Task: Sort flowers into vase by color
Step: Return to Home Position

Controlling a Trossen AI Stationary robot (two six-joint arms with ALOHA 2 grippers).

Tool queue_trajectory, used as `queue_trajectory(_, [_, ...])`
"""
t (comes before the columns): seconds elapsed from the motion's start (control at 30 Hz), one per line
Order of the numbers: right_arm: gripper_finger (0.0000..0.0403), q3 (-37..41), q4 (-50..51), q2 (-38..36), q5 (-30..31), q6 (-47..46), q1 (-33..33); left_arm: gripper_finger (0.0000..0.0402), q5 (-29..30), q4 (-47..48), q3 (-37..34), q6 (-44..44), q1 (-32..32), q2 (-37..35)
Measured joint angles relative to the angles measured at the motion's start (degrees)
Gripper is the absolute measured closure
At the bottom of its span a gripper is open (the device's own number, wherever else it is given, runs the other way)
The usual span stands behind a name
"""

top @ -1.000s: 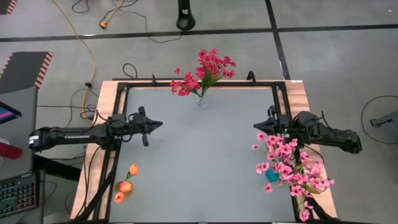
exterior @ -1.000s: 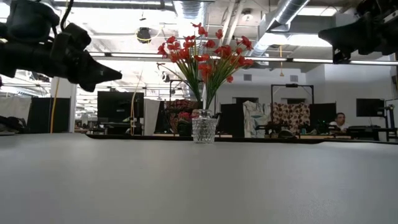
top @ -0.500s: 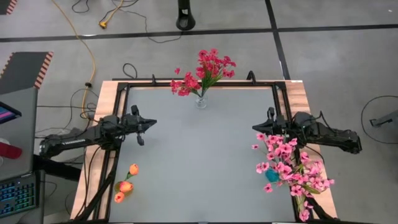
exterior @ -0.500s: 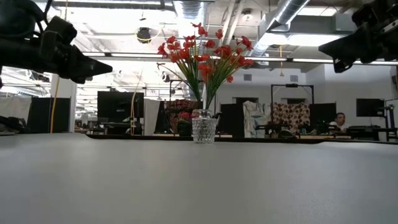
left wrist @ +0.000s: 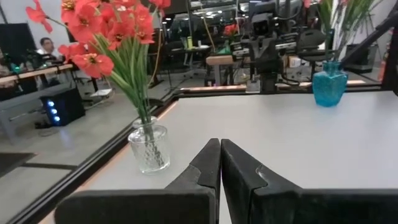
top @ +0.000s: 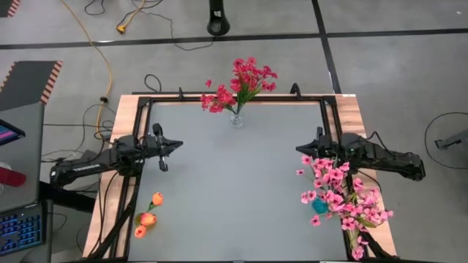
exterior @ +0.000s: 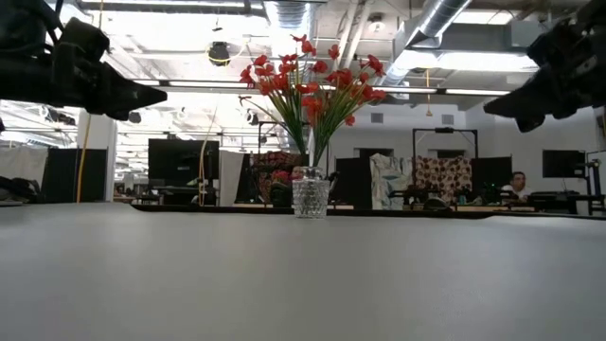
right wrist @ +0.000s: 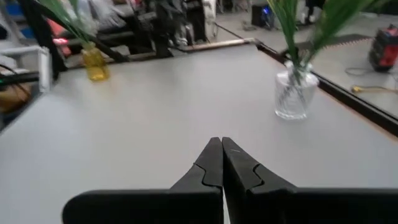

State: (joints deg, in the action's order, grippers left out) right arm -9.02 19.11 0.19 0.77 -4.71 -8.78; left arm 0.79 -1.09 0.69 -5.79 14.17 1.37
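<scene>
Jaws both pinched closed; red flowers [exterior: 310, 85] stand upright in vase [exterior: 311, 198].

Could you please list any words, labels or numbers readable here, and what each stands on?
No text is readable in any view.
The left arm and right arm show no legible lettering; the clear vase, blue vase and yellow vase bear no labels.
The monitor is too small to read.

Bright, even overhead light on the table [top: 241, 183], shadows soft; far ceiling lights [exterior: 180, 43] glare white, left gripper [exterior: 154, 94] a dark silhouette.
</scene>
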Motion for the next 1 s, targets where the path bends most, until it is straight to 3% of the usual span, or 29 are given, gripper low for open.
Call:
queue_trajectory(0.23, [0.038,0.84,3.16,0.02,3.37,0.2,0.0,0.0401,-0.49,-0.03,-0.02,-1.65,0.0,0.01])
queue_trajectory(0.6, [0.0374,2.05,4.01,1.25,3.96,0.06,0.0,0.0401,-0.45,-0.07,-0.04,-0.73,0.0,0.11])
queue_trajectory(1.0, [0.0375,8.01,-18.94,1.25,2.06,9.13,0.0,0.0401,-0.45,-0.07,-0.06,3.01,0.0,0.11])
